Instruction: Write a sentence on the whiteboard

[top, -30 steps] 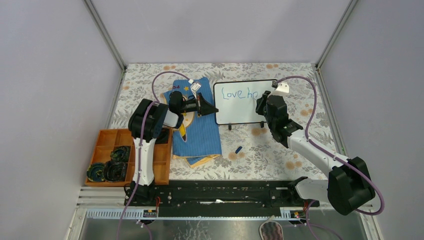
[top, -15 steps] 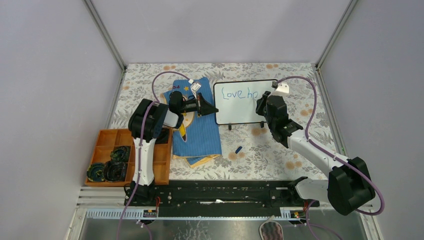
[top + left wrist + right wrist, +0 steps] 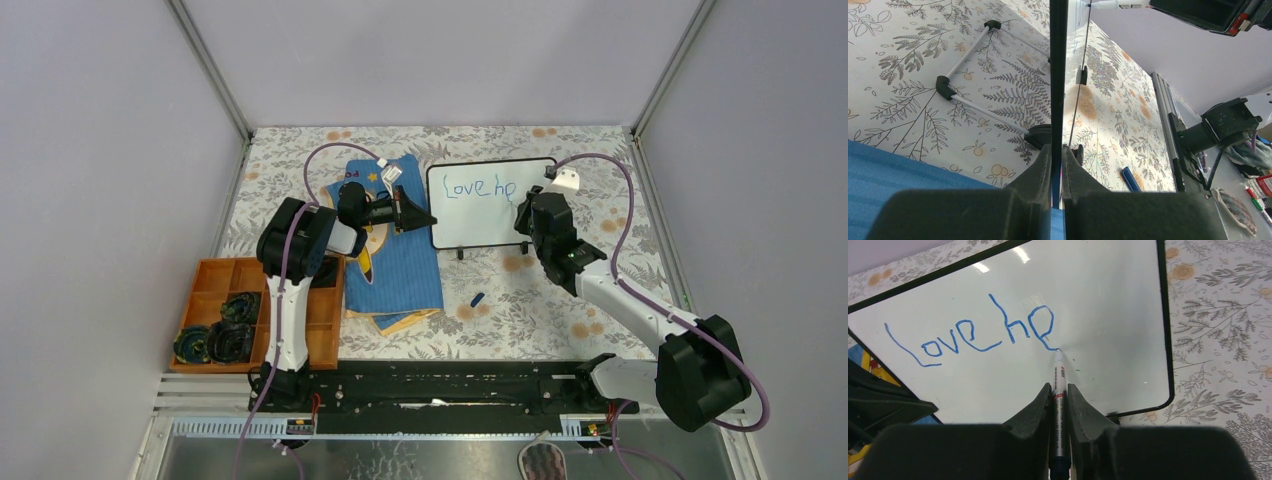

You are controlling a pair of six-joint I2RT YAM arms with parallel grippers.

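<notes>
My right gripper [image 3: 1059,388] pinches a slim marker [image 3: 1058,371], black fingers pressed on its barrel. Tip touches the glossy whiteboard [image 3: 1108,295] just under the last blue letter. The sentence [image 3: 973,335] reads only "Love he", thin looping strokes, upper left-centre of the wrist frame. My left gripper [image 3: 1057,150] clamps the board's thin black frame, seen edge-on. Board sits upper centre of the top view on the floral tablecloth [image 3: 600,180], just right of the ribbed blue cloth [image 3: 405,265].
</notes>
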